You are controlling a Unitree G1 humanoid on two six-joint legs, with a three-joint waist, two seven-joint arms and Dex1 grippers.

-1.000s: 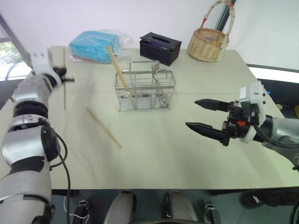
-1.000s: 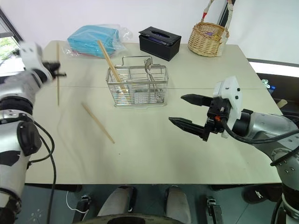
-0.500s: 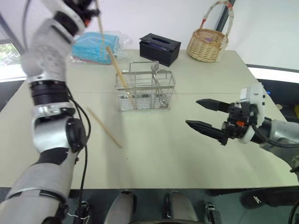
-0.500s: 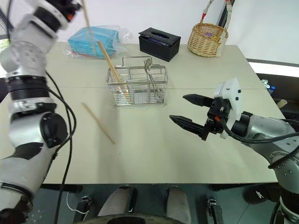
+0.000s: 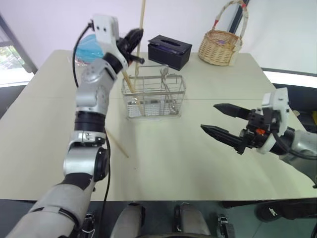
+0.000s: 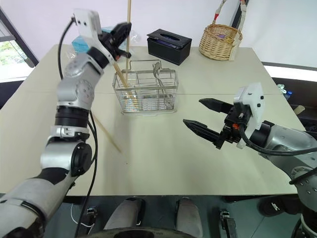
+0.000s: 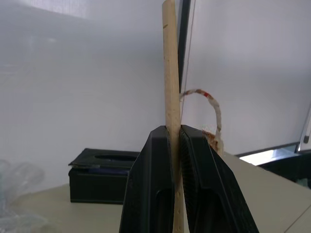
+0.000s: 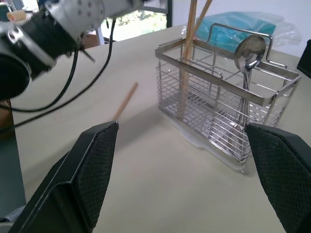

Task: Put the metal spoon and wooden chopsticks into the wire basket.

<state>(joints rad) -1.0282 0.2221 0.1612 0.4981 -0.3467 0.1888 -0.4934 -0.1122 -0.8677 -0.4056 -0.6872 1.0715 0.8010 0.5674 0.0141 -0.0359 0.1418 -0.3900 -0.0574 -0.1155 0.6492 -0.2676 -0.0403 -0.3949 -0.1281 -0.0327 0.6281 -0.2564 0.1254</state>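
My left gripper (image 5: 134, 40) is shut on one of the wooden chopsticks (image 5: 142, 17) and holds it upright above the left end of the wire basket (image 5: 154, 95); the wrist view shows the fingers (image 7: 155, 184) clamped on the stick (image 7: 169, 73). Another chopstick (image 5: 127, 79) leans in the basket's left compartment. A third chopstick (image 5: 117, 142) lies flat on the table to the basket's front left. The metal spoon (image 8: 249, 51) stands bowl-up in the basket's middle. My right gripper (image 5: 208, 116) hovers open and empty to the basket's front right.
A black tissue box (image 5: 170, 50) sits behind the wire basket, with a wicker basket (image 5: 218, 47) at the back right. A blue pack in clear plastic (image 6: 81, 43) lies at the back left, partly behind my left arm. The beige table (image 5: 168, 168) has bare room in front.
My left arm has swung right from the table's left side to above the basket, carrying the chopstick, which now stands upright. The right gripper has stayed put.
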